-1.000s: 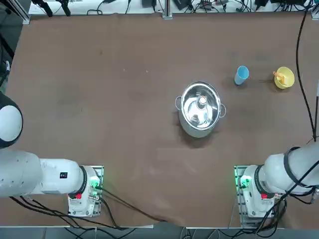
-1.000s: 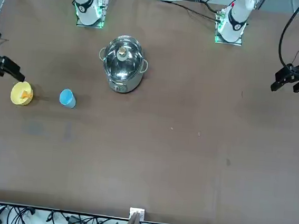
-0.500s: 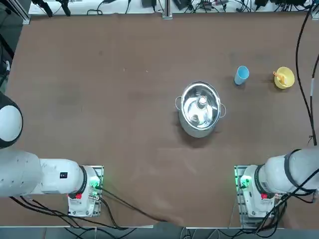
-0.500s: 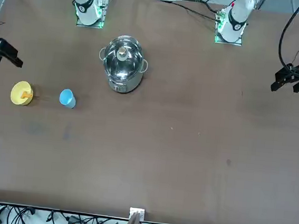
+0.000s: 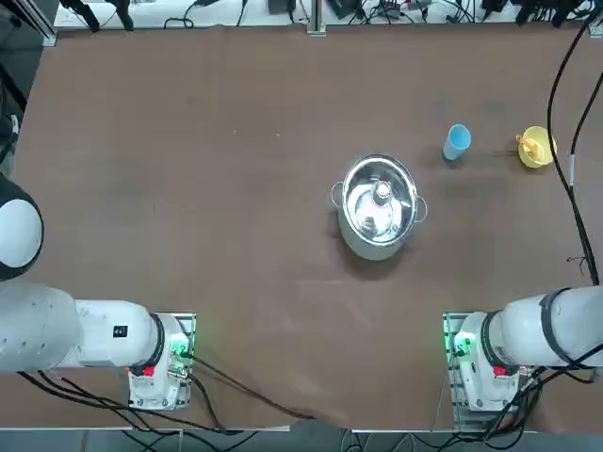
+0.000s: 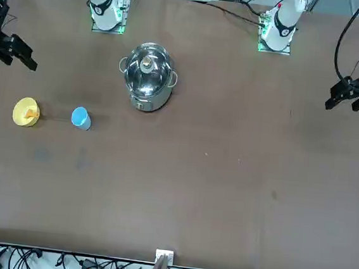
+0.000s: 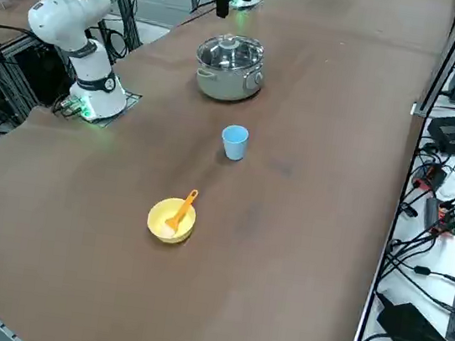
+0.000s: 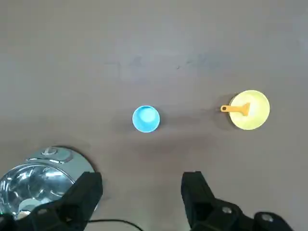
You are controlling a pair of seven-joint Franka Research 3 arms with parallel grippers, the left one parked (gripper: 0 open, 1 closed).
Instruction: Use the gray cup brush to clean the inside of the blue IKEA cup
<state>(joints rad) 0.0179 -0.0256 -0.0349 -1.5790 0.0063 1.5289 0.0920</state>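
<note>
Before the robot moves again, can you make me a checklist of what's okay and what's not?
1. Right gripper open: ok, its two fingers stand wide apart.
2. Cup upright with its mouth up: ok.
3. Cup apart from the pot and bowl: ok, table shows between them.
4. Brush in the gripper: not ok, nothing is between the fingers; an orange-handled tool leans in the bowl.
5. Tool's end is a gray brush: cannot tell.
6. Cup clean inside: cannot tell.
</note>
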